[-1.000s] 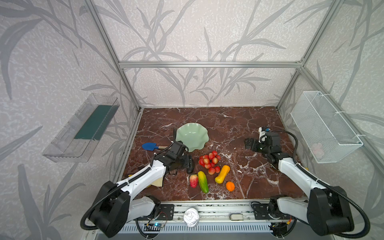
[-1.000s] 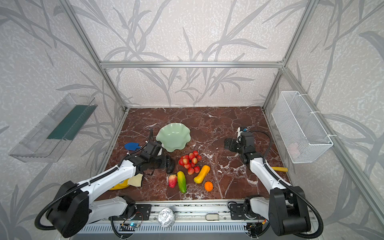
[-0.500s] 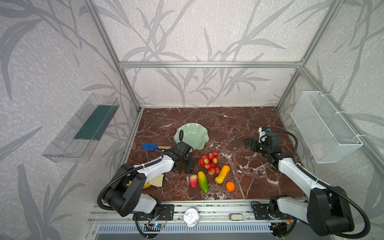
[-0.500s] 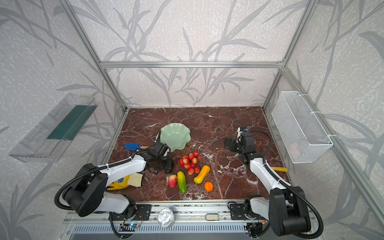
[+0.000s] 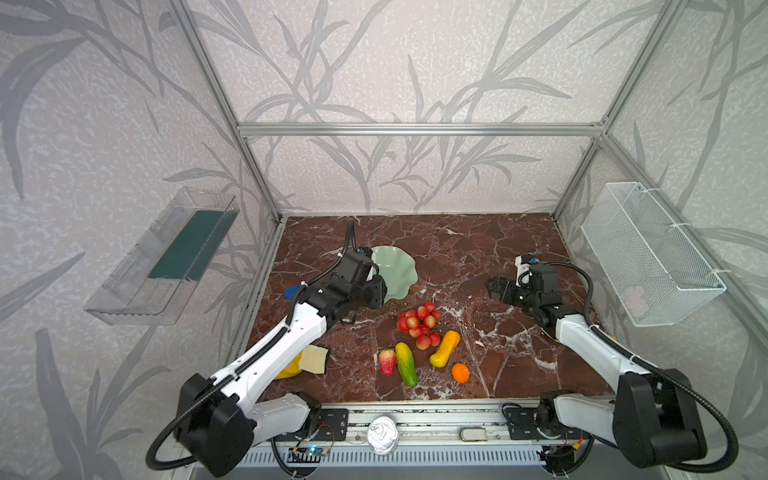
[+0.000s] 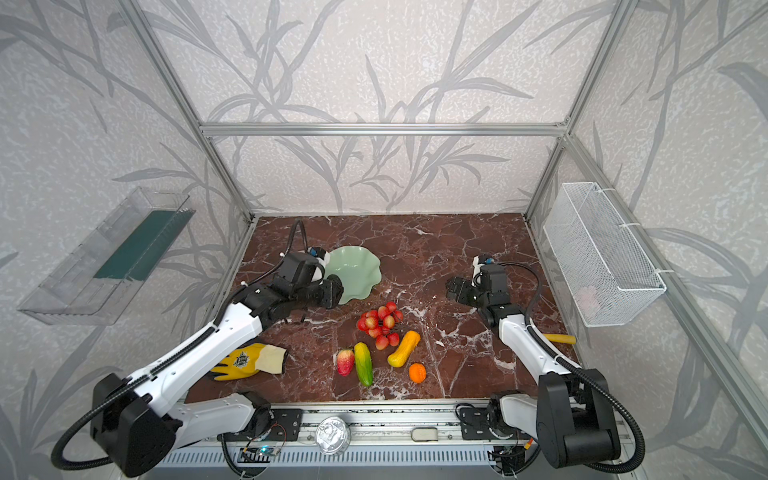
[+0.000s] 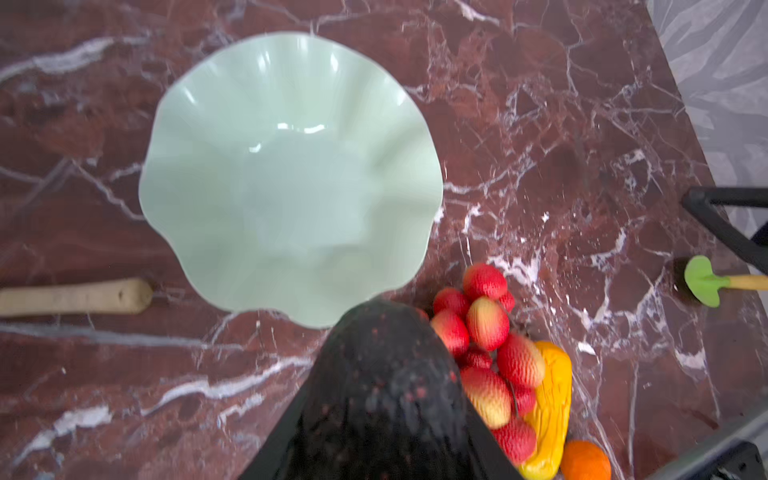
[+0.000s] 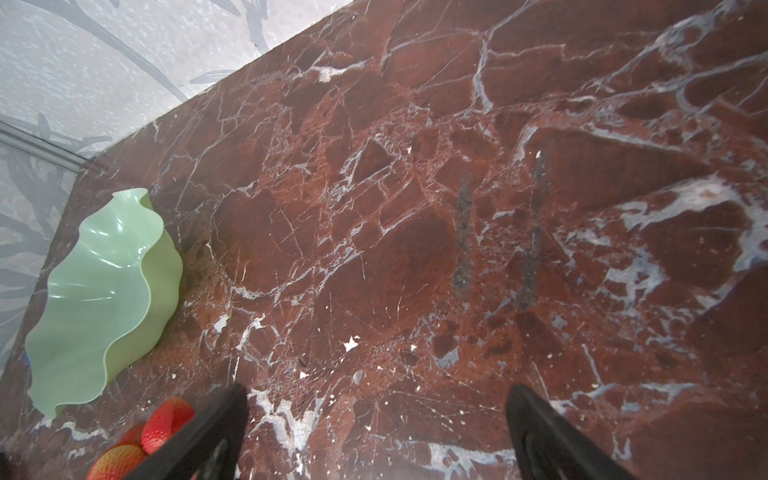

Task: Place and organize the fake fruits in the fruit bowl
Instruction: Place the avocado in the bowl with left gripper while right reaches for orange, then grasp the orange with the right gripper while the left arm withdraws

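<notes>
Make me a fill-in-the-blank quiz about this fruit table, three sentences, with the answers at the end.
1. The dark fruit clamped in the left pincer is an ____.
2. The fruit bowl is ____ at this moment.
3. The right pincer stands ____ above bare table.

Missing words: avocado; empty; open.
</notes>
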Available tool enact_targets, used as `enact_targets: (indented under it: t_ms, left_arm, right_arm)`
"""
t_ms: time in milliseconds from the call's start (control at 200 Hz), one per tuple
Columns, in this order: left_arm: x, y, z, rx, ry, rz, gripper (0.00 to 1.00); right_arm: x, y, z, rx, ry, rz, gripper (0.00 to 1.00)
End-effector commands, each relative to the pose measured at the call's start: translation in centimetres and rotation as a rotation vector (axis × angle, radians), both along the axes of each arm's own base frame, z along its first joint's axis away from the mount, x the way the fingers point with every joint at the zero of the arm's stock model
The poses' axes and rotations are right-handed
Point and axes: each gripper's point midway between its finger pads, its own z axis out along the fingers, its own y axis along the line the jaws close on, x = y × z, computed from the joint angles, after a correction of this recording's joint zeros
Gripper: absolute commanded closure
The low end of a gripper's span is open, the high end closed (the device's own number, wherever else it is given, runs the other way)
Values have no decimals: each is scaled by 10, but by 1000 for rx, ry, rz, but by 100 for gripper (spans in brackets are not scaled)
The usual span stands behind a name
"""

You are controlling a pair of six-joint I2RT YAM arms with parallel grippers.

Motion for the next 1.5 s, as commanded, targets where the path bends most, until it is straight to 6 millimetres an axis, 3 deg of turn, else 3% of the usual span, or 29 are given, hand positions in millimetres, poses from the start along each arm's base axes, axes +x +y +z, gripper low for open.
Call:
enact_targets:
  t_ms: [0,140,335,530,665,795,980,1190,1345,1495]
  left_arm:
    - [34,-2,-18,60,30,-31,57]
    - [89,-21,-38,0,113,-16,59]
    - [128,-33,-82,48,218,20,63]
    - [138,-29,-118,99,274,58,61]
    - [140,-32,-138,89,306,57,50]
    - [140,-37,-136,64,309,49,34]
    - [146,-38,-95,10,221,42,25]
    - [148,-24,-7,-81,4,55,19]
    - [134,4,56,-94,-193,97,16]
    - [105,58,98,-38,-352,201,10]
  right_arm:
    - [-3,22,18,61,2,54,5]
    - [-26,53,17,40,22,114,6]
    - [-59,84,4,37,68,160,8]
    - [-98,95,-15,3,146,222,10]
    - [-125,98,-23,-22,177,271,11]
    - [-152,99,-32,-47,203,324,14]
    - [-179,102,-48,-99,270,372,16]
    - [-204,122,-68,-121,342,445,20]
    - [-214,132,-86,-141,385,462,24]
    - [-211,138,-91,-152,390,460,34]
